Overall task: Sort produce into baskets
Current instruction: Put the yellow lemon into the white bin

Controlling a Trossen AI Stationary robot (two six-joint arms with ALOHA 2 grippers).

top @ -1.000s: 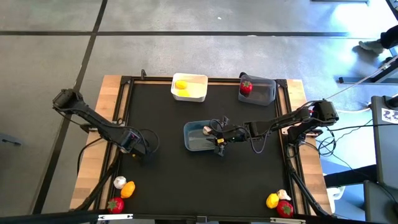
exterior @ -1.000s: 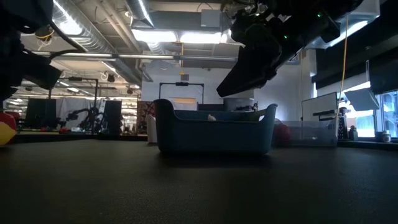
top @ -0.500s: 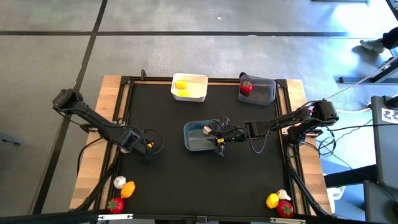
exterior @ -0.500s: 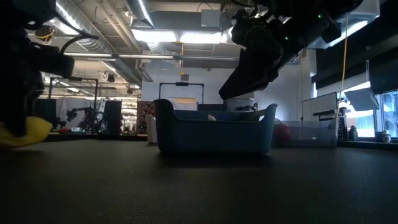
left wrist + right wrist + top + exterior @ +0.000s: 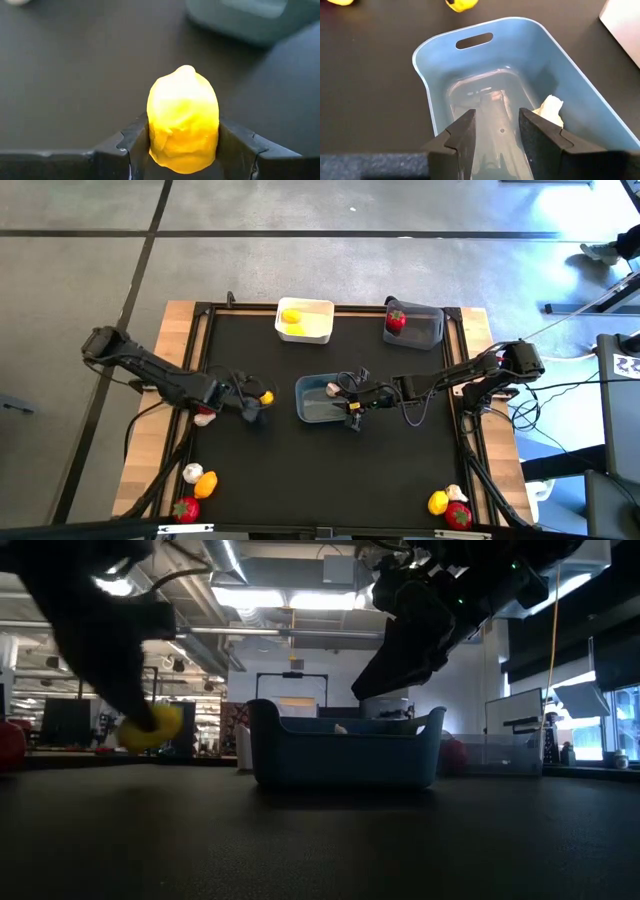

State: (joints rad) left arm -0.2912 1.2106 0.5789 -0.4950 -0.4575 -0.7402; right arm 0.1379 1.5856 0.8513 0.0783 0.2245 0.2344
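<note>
Fingers [image 5: 240,145] of the left gripper [image 5: 183,150] are clamped on a yellow lemon [image 5: 183,120], 1 dark pad on each flank, its knobby tip pointing away from the wrist. From above, that gripper [image 5: 252,402] hangs over the left part of the black mat [image 5: 300,470], just beside the blue-grey basket [image 5: 322,400]. The right gripper [image 5: 495,135] hovers over that basket [image 5: 570,90] with its fingers a little apart and nothing between them; 1 whitish garlic bulb [image 5: 550,111] lies inside. The step in hand looks like a carry: the lemon is lifted and needs a home. Another yellow piece [image 5: 291,318] already sits in the white basket [image 5: 322,330] at the mat's far edge, so the next move probably calls for a reach there and a release above the rim. A red piece [image 5: 396,321] rests in the dark grey basket [image 5: 430,332] at the far right corner. 3 pieces [image 5: 196,485] wait at the near left corner and 3 more [image 5: 449,505] at the near right. The lemon looks matte and slightly dimpled; the baskets are smooth, rounded plastic with slot handles.
</note>
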